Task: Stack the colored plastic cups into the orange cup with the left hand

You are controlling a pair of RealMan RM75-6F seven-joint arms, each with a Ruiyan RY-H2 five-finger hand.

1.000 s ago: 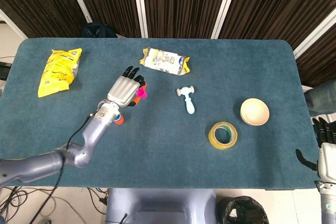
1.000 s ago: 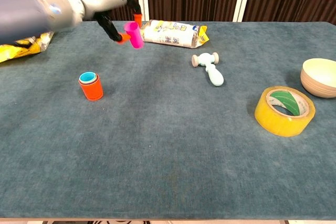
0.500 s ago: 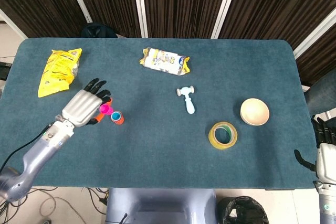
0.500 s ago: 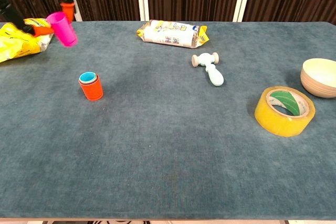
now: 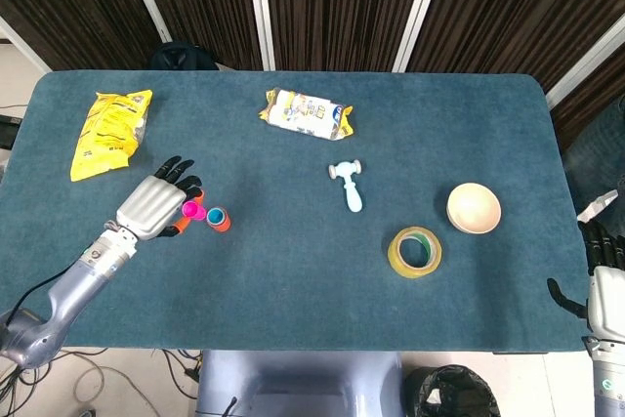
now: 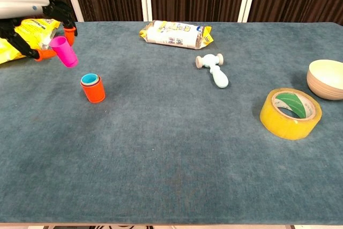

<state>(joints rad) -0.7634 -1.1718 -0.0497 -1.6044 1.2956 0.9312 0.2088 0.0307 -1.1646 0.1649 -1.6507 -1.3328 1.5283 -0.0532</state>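
An orange cup (image 6: 93,88) (image 5: 219,219) stands upright on the blue table with a light blue cup nested inside it. My left hand (image 5: 154,206) (image 6: 33,16) holds a pink cup (image 6: 64,51) (image 5: 192,210) tilted in the air, up and to the left of the orange cup, not touching it. My right hand (image 5: 607,275) hangs off the table's right edge near the front, showing only in the head view; its fingers hold nothing that I can see.
A yellow snack bag (image 5: 109,132) lies far left behind the left hand. A white snack packet (image 6: 174,34) lies at the back, a pale blue toy hammer (image 6: 213,69) mid-table, a yellow tape roll (image 6: 290,113) and a cream bowl (image 6: 326,78) at right.
The left hand carried the pink cup from the back middle leftward and then lowered it closer to the orange cup. The right hand stayed put.
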